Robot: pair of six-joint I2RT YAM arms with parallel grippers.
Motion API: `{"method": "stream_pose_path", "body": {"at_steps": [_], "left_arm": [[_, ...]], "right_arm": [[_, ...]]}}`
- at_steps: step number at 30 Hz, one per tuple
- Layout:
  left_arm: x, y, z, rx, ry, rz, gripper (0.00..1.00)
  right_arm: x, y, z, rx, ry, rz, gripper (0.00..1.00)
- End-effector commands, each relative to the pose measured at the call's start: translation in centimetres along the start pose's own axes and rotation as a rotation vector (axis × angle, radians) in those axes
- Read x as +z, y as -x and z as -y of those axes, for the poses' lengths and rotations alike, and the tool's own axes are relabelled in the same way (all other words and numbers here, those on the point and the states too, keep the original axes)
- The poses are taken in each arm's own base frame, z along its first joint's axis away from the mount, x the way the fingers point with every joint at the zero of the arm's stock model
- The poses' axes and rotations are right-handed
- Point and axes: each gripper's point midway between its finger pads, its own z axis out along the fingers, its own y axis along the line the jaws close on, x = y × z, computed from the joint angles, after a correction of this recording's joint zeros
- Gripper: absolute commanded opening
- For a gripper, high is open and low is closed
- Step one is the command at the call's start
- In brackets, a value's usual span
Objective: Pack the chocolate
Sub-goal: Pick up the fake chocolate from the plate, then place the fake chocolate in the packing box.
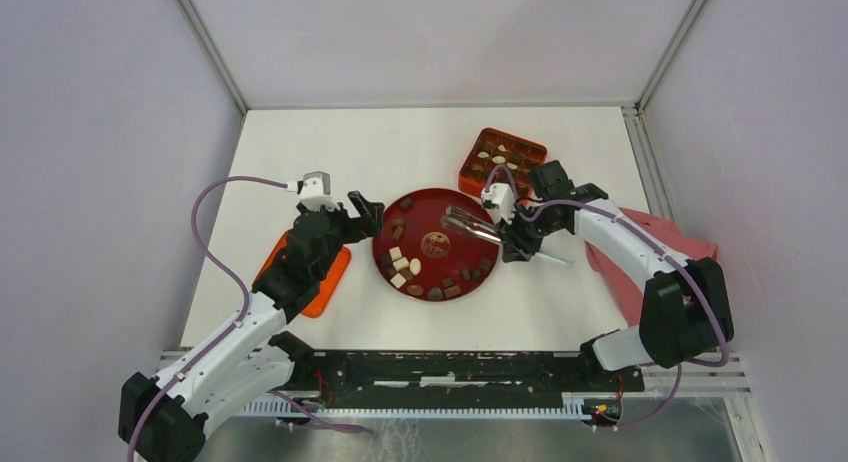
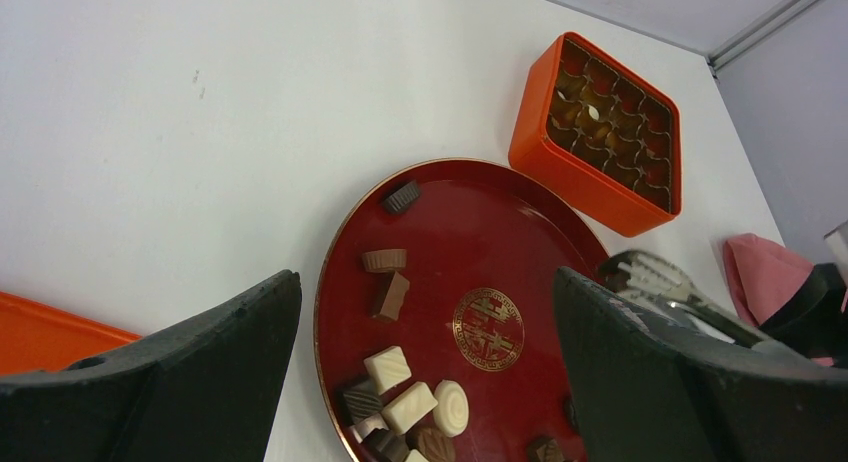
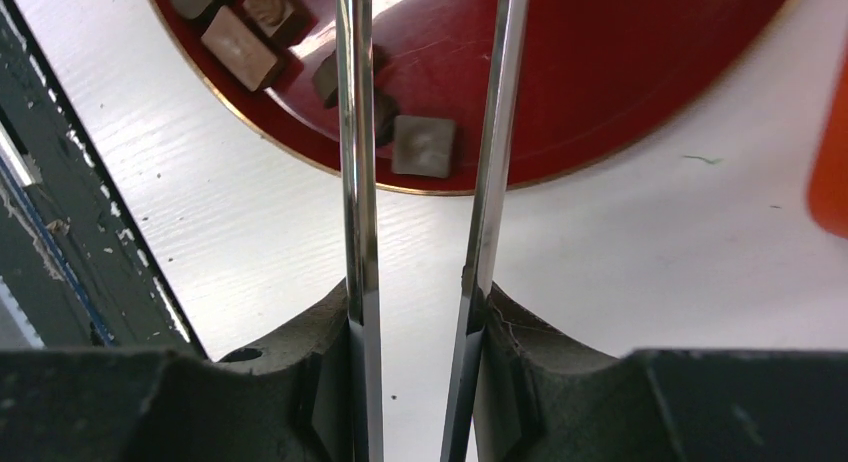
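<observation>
From above, the red plate [image 1: 435,207] sits in the middle of the table, and most of the chocolate [image 1: 405,267] lies on it in little heaps near the edge. A few pieces are already in the orange box [image 1: 470,172] just behind the plate. I think the job is only partly done, with lots left to move. The right gripper [image 1: 508,230] is squeezed on metal tongs [image 1: 468,225] that reach over the plate.

From the left arm's camera, the left gripper [image 2: 425,292] is wide open with nothing in it. Below it are brown, tan and creamy white pieces, some square and one oval.

From the right arm's camera, the two shiny tong arms stand apart with nothing between them. Their tips are out of sight. Small brown squares lie by the plate's rim.
</observation>
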Motion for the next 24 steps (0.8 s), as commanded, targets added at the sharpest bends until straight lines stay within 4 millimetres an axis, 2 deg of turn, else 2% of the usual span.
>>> {"method": "stream_pose_path", "body": {"at_steps": [1,10,15,24], "left_arm": [[0.1,1.1,0.7,-0.037,-0.024,0.04,1.0],[0.1,1.1,0.6,-0.037,-0.023,0.04,1.0],[0.0,1.1,0.6,-0.038,-0.023,0.042,1.0],[0.1,1.1,0.7,-0.035,-0.027,0.04,1.0]], "right_arm": [[-3.1,4.5,2.4,-0.053,-0.076,0.158,0.0],[-6.2,5.8,9.1,0.011,-0.227,0.153,0.0],[-6.1,5.4,11.9,0.032,-0.263,0.102,0.0],[-5.0,4.7,15.0,0.065,-0.271,0.051,0.02]]}}
